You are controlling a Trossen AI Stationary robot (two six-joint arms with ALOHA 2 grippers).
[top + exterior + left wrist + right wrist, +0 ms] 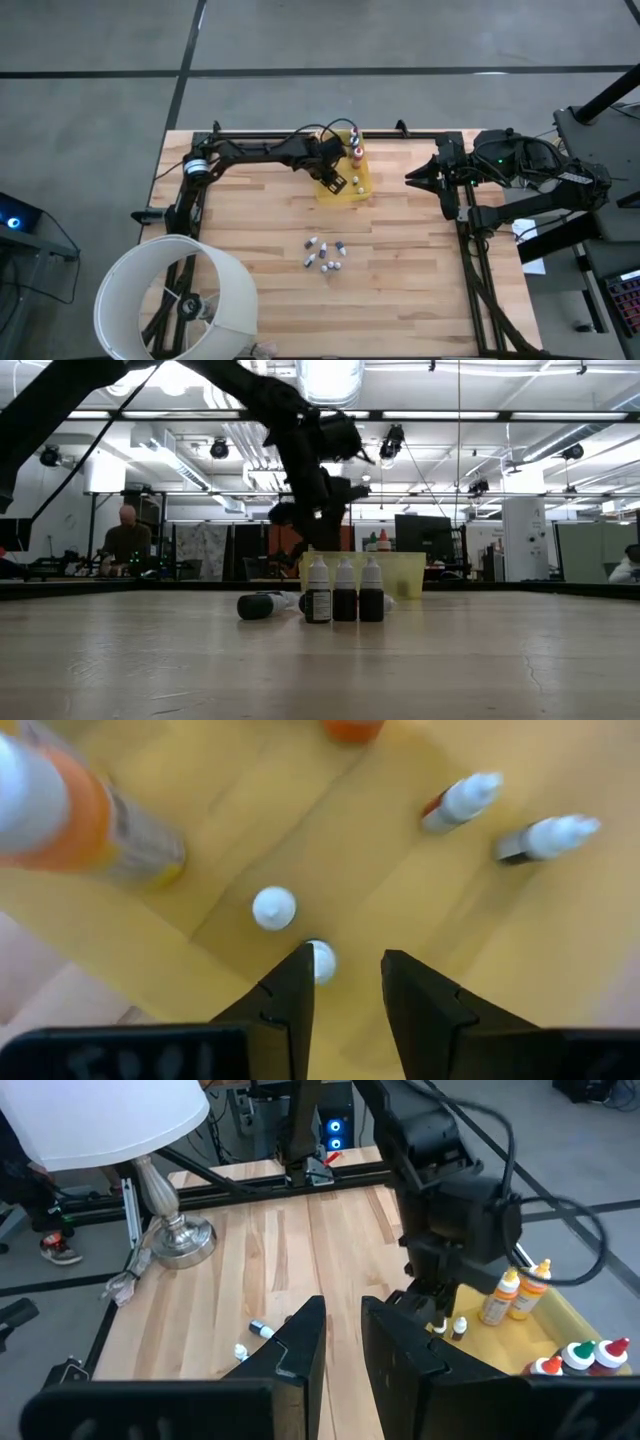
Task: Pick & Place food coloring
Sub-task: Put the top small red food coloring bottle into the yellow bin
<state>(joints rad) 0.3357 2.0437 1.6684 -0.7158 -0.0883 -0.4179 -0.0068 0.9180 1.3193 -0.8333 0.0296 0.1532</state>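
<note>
I see my left hand (pixel 345 975) hanging open over the translucent yellow rectangular tray (pixel 362 185), empty, above two white-capped food coloring bottles (pixel 274 908). More tiny bottles (pixel 325 255) sit mid-bench (pixel 260 220). My right hand (pixel 342 1330), narrowly parted, waits at the bench's right edge.

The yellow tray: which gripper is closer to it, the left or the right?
Left. The left gripper hangs directly over the yellow tray, fingers open. The right gripper waits apart, beside the tray.

bottles (pixel 325 254): tiny, white-capped | cluster mid-table, some upright, some toppled | others (pixel 357 152) inside yellow tray
</note>
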